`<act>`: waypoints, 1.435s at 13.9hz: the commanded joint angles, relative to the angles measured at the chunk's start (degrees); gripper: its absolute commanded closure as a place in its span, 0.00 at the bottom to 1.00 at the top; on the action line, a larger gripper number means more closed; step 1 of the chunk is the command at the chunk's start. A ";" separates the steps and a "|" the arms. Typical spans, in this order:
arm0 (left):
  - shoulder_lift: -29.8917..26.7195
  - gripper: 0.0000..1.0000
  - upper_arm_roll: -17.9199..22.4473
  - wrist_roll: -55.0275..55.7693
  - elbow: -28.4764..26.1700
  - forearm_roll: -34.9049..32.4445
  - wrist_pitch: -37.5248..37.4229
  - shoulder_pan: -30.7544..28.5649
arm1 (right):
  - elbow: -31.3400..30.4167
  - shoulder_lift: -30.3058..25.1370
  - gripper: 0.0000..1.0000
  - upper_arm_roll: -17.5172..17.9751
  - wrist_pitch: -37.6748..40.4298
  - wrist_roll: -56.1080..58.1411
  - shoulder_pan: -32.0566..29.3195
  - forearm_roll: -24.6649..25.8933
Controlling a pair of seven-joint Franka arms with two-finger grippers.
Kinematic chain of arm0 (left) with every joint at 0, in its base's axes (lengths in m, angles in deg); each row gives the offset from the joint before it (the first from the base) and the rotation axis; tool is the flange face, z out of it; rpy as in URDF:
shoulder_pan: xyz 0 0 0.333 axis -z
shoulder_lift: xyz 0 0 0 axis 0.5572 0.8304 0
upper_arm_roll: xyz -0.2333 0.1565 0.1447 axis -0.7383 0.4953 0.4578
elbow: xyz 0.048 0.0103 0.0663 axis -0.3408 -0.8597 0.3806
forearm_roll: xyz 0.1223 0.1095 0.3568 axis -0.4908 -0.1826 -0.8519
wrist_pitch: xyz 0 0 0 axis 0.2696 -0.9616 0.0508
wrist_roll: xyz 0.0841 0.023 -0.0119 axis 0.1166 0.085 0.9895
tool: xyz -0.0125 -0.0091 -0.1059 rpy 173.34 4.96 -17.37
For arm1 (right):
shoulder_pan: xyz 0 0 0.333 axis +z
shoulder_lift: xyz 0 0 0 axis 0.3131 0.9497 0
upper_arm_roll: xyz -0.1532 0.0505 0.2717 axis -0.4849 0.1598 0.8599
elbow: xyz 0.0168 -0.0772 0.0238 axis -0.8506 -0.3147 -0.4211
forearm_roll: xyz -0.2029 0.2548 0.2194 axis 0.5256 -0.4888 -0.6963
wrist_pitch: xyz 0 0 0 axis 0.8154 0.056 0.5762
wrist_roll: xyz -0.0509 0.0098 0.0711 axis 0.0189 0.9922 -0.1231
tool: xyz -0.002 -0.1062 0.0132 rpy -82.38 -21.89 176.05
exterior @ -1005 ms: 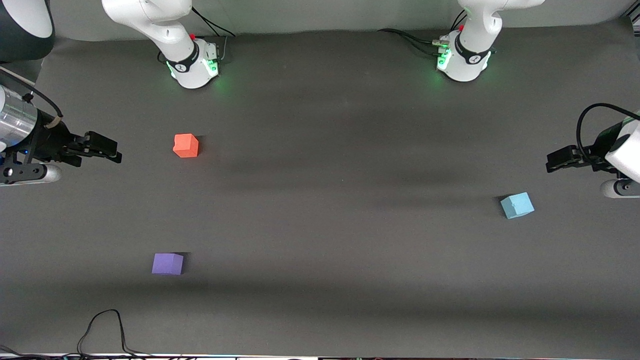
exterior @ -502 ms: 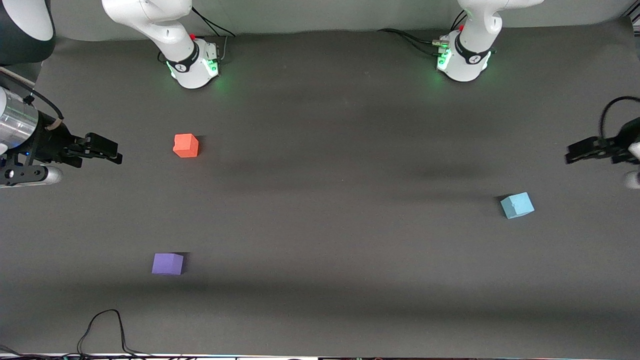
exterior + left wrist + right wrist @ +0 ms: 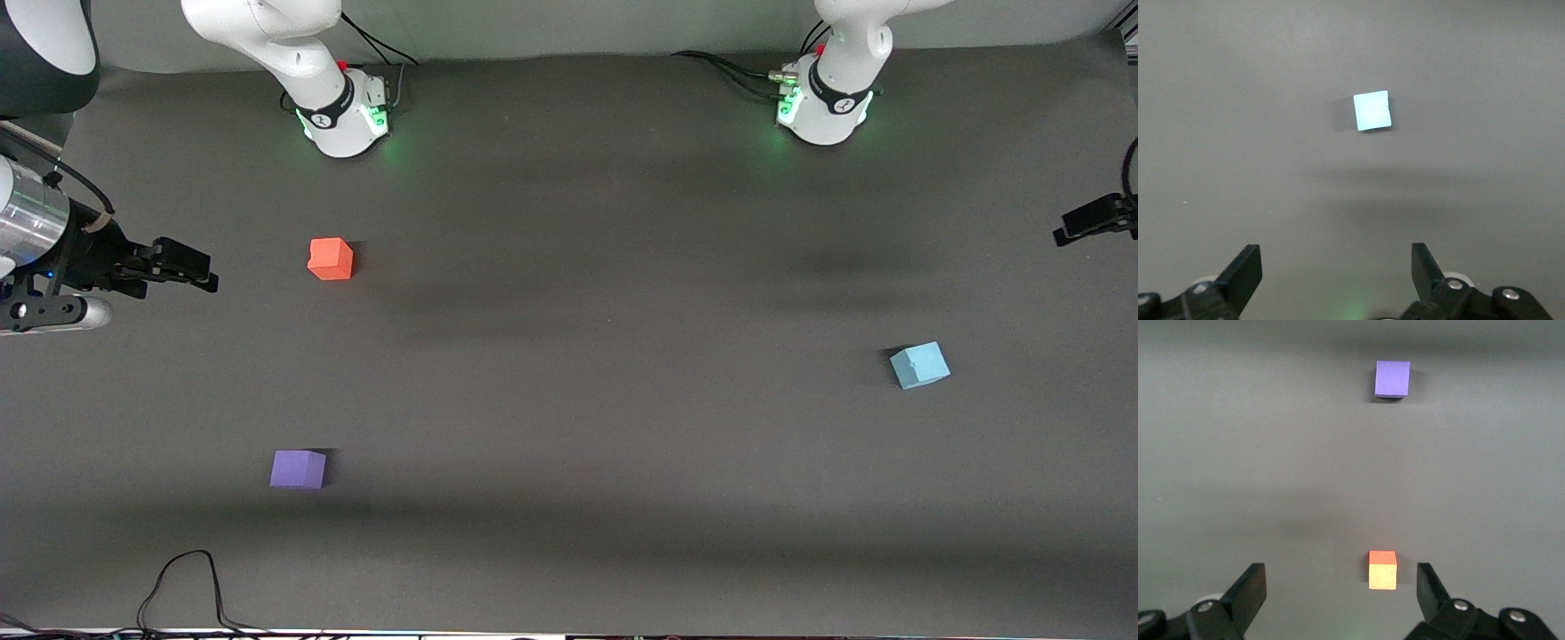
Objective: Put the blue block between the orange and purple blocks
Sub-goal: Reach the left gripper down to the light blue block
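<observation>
The light blue block point(image 3: 919, 365) lies on the dark mat toward the left arm's end; it also shows in the left wrist view point(image 3: 1372, 111). The orange block point(image 3: 331, 259) and the purple block point(image 3: 298, 469) lie toward the right arm's end, the purple one nearer the front camera; both show in the right wrist view, orange point(image 3: 1382, 570) and purple point(image 3: 1392, 379). My left gripper point(image 3: 1086, 220) is up in the air at the mat's edge, open and empty point(image 3: 1336, 270). My right gripper point(image 3: 182, 265) hangs open and empty beside the orange block point(image 3: 1341, 590).
The two arm bases point(image 3: 342, 116) point(image 3: 827, 102) stand at the mat's back edge. A black cable point(image 3: 182, 587) loops on the mat's front edge near the purple block. The dark mat point(image 3: 578, 373) lies bare between the blocks.
My left gripper has drawn back toward the mat's outer edge and away from the blue block. The right gripper and all three blocks have stayed put.
</observation>
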 commanded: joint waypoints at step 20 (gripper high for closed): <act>25.39 0.00 -2.29 4.50 -23.97 -1.12 58.91 0.94 | 0.49 0.67 0.00 0.03 0.80 0.58 -0.01 -0.67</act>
